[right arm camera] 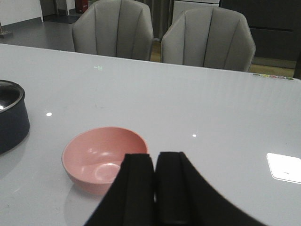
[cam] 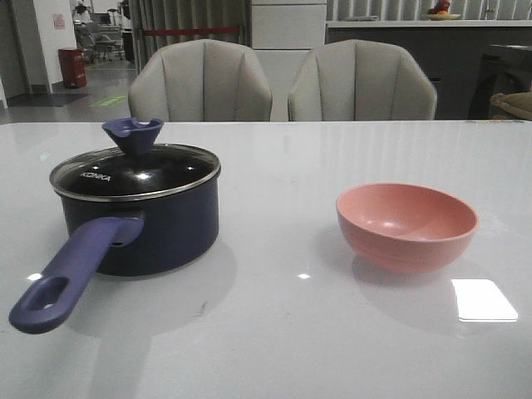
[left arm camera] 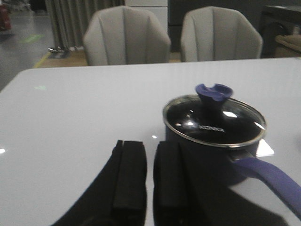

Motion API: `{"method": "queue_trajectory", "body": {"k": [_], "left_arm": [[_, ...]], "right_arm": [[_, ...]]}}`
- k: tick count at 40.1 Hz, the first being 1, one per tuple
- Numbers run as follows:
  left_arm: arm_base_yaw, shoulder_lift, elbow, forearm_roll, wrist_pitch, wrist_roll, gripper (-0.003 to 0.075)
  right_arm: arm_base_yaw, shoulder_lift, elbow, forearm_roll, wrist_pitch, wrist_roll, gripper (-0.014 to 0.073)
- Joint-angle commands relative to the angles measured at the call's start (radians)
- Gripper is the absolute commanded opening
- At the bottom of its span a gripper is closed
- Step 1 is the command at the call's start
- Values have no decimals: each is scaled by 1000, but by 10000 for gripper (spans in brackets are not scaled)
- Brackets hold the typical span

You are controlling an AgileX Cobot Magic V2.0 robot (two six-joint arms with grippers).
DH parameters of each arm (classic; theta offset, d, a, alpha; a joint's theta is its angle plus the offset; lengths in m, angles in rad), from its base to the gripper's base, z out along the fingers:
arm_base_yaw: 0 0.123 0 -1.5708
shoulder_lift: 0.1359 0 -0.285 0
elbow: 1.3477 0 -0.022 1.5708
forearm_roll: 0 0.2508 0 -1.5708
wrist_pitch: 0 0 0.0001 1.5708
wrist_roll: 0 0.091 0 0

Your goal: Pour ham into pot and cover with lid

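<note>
Left gripper (left arm camera: 150,183) empty, fingers nearly together with a thin gap, held back from the pot (cam: 145,224), not touching. Right gripper (right arm camera: 155,188) fingers pressed together, empty, near the pink bowl (cam: 406,226). Pot sits left-centre on the table (cam: 283,332), handle (cam: 71,270) pointing to the near-left corner. Lid (cam: 135,170) on the pot, seated flat. Bowl right of centre, upright, inside bare. Ham not visible. Two chairs (cam: 199,83) beyond the far edge

Glossy white table (cam: 274,332) bears the pot (cam: 154,224) and pink bowl (cam: 406,226)
</note>
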State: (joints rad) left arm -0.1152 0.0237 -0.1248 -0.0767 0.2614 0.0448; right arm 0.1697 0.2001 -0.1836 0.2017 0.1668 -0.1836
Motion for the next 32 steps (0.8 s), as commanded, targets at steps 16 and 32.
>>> {"method": "queue_trajectory", "body": {"k": [16, 32], "left_arm": [[122, -45, 150, 4, -282, -2, 134], [122, -45, 150, 4, -282, -2, 134]], "right_arm": [[-1, 9, -27, 0, -85, -10, 146], [-1, 9, -27, 0, -85, -10, 146]]}}
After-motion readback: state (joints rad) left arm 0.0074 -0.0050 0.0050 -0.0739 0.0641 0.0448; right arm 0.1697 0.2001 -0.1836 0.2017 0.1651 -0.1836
